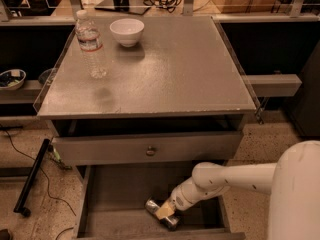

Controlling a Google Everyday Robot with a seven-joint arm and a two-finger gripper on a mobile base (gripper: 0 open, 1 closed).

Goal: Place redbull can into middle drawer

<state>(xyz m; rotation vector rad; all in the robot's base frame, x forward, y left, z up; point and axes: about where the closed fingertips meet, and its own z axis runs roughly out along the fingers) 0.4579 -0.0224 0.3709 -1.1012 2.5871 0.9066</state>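
Observation:
The redbull can lies tilted on its side low in the middle drawer, an open grey tray under the cabinet. My gripper reaches in from the right on a white arm. It is closed around the can's middle, and its yellowish pad covers part of the can. The can is at or just above the drawer floor, near the front wall.
Above the open drawer sits a closed drawer panel with a small round knob. On the cabinet's grey top stand a clear water bottle and a white bowl. Cables and a black bar lie on the floor at the left.

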